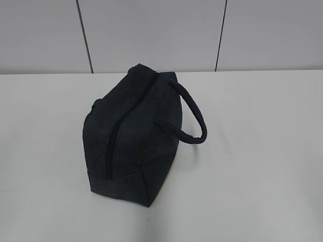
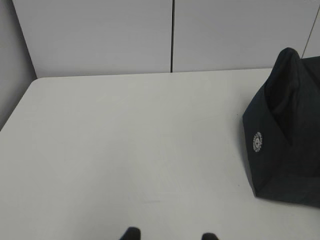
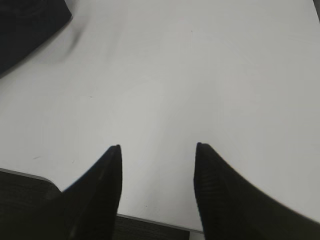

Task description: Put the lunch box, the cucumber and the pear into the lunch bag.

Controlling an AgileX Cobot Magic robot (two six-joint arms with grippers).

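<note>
Both claws, left gripper (image 2: 170, 236) and right gripper (image 3: 157, 150), gape empty at six o'clock; the boxy dark navy fabric lunch bag (image 1: 133, 136) looks zipped, so loading would likely fail.

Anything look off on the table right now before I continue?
Nothing is spilled or damaged. The lunch bag stands alone on the white table, zipper side up, one handle flopped out to the side. What is odd: no lunch box, cucumber or pear shows in any view. Both grippers hang open over bare table.
</note>
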